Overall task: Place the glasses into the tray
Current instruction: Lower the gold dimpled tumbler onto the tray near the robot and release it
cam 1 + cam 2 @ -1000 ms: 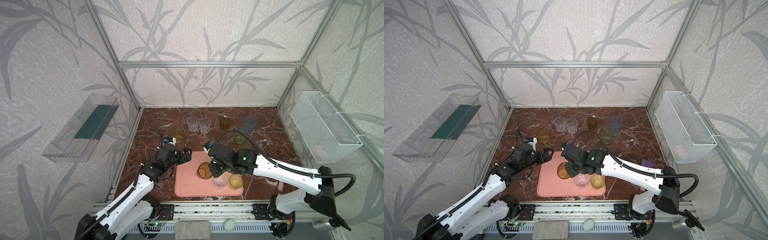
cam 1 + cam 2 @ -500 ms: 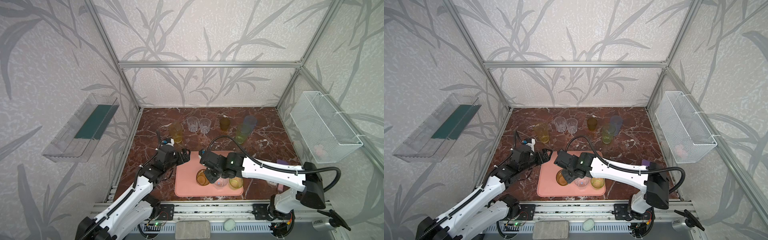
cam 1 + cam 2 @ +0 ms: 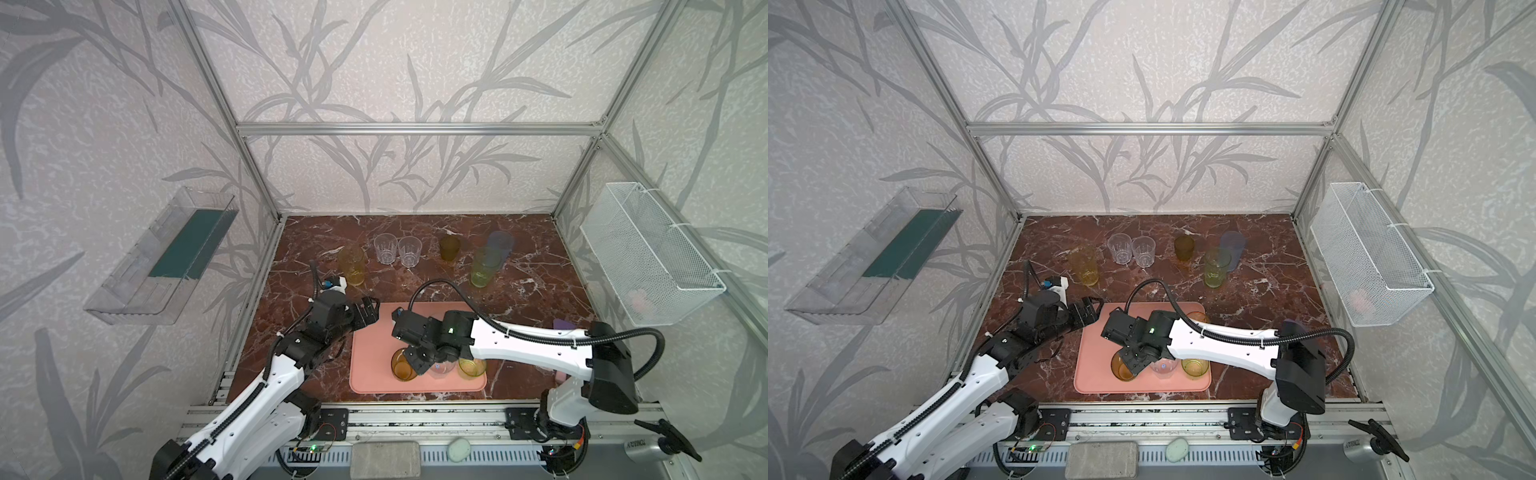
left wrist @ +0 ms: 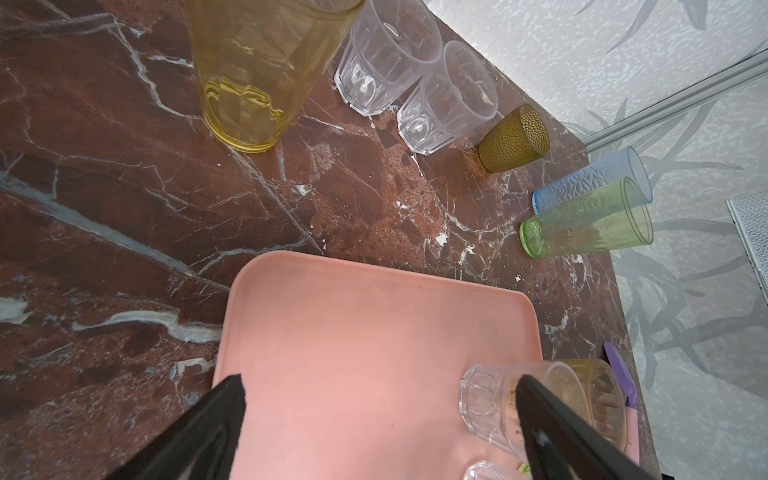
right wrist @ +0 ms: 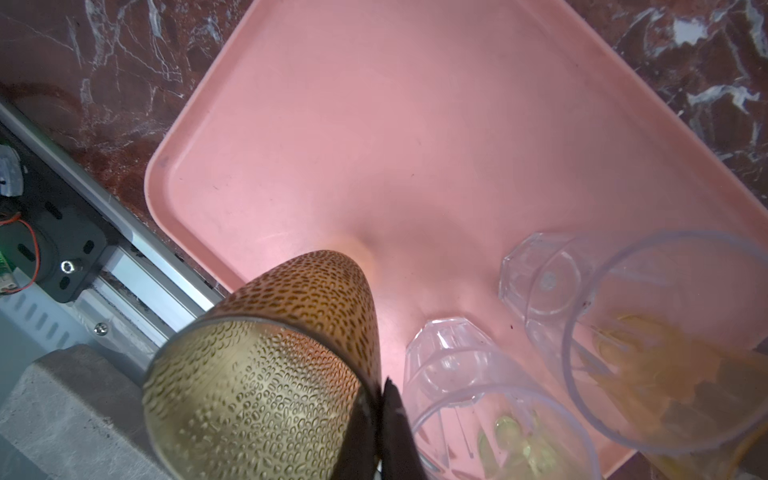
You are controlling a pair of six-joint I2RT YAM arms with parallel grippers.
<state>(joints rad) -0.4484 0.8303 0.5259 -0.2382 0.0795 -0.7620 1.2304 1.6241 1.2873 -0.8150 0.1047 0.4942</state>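
On marble bench point(image 3: 519, 291), pink tray point(image 3: 374, 332) near front edge. Over its far-left corner left gripper point(image 3: 369, 312), jaws spread, empty. Jaws of right gripper point(image 5: 381, 395) pinching rim of dimpled amber tumbler point(image 3: 401, 368) at tray front, beside clear tumbler point(image 3: 440, 368) and yellow-green tumbler point(image 3: 471, 368). A tall yellow tumbler point(image 3: 352, 265) and five more on bench behind.

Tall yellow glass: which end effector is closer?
Left. The left end effector hovers near the tall yellow glass; the right end effector is farther, gripping the amber glass on the tray.

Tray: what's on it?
On the tray: amber glass pinched by the right gripper, clear glass, second clear glass, yellow-green glass, orange glass. Its arm hides the middle from above.
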